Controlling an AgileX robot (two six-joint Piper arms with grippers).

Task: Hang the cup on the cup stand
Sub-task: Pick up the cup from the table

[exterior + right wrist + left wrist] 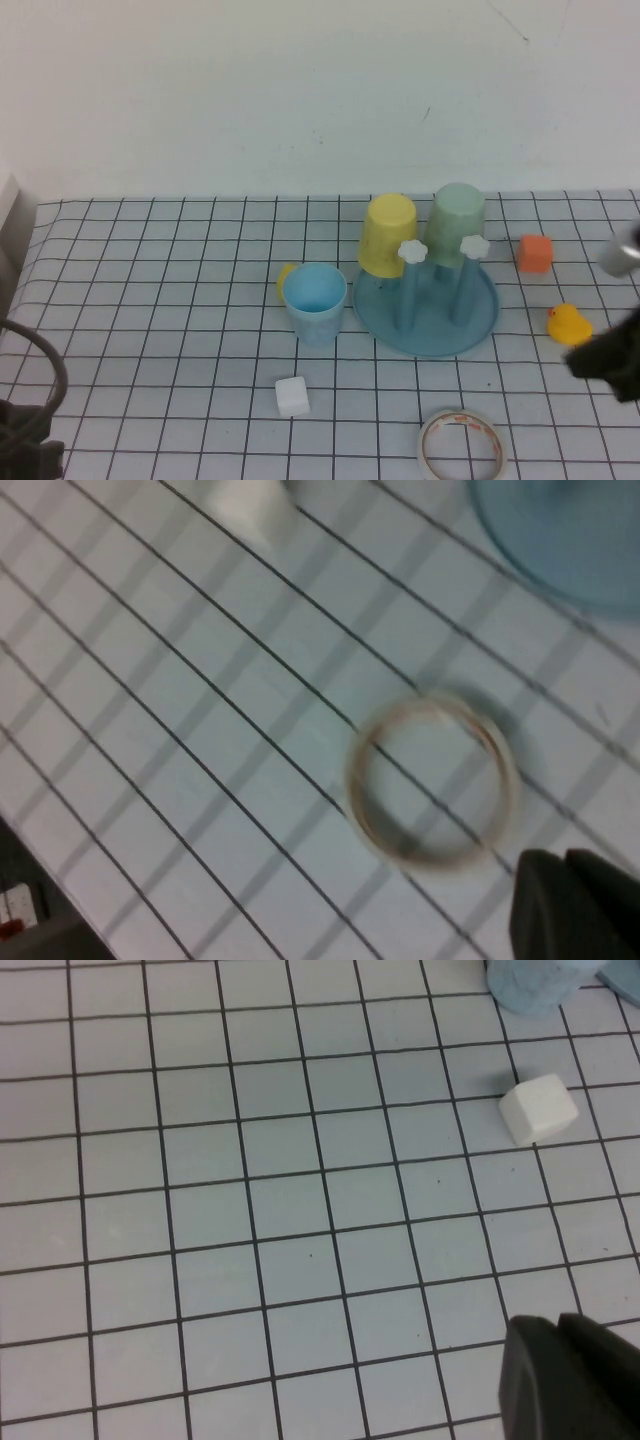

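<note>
The light blue cup [315, 300] stands upright, mouth up, on the checked cloth just left of the cup stand [485, 320]. The stand is a round blue-grey tray; two front pegs with white flower caps [412, 251] are bare. A yellow cup [388, 235] and a pale green cup [458, 224] hang upside down on the back pegs. My left gripper [30, 450] is at the near left corner, shut and empty [555, 1325]; the cup's base [530, 985] is far from it. My right gripper [600, 362] is near the right edge, shut and empty [560, 860].
A white cube [291, 396] lies in front of the cup. A tape ring [461, 446] lies near the front edge, close to my right gripper in the right wrist view [432, 780]. A rubber duck [568, 325] and an orange block [535, 253] sit right of the stand.
</note>
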